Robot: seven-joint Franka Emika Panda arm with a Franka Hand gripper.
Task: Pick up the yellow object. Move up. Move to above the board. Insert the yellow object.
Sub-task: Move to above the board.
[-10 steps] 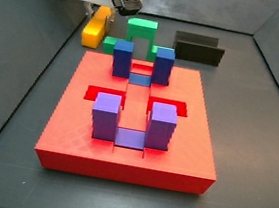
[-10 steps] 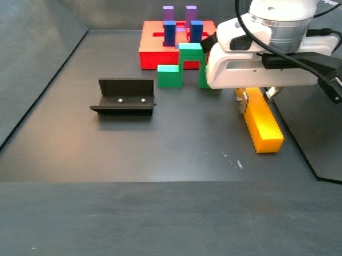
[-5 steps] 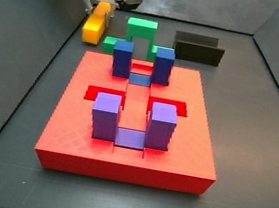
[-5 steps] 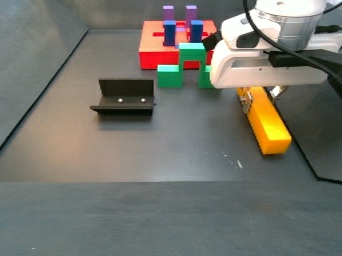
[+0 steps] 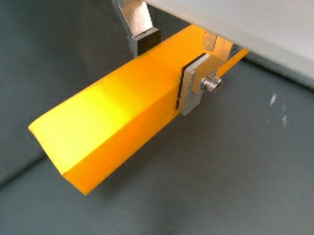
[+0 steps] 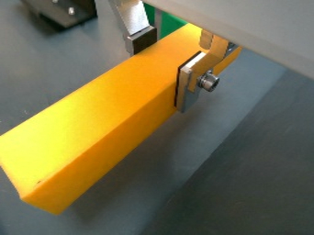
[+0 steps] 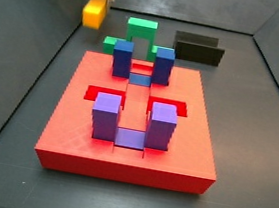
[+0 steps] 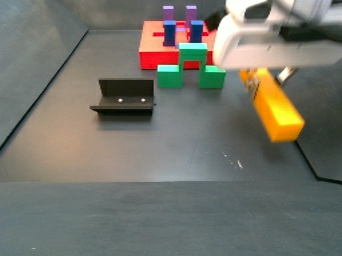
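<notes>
In both wrist views we see the gripper (image 5: pixel 170 60) with its fingers (image 6: pixel 193 81) clamped on the yellow object (image 5: pixel 123 115), which in a side view hangs clear of the floor (image 8: pixel 274 108), well short of the red board (image 8: pixel 154 38) beyond.

The work area is a dark grey matte floor (image 8: pixel 147 150) enclosed by dark panel walls (image 7: pixel 14 64). Lighting is even and diffuse. Faint scuff marks (image 8: pixel 234 157) show on the floor.
</notes>
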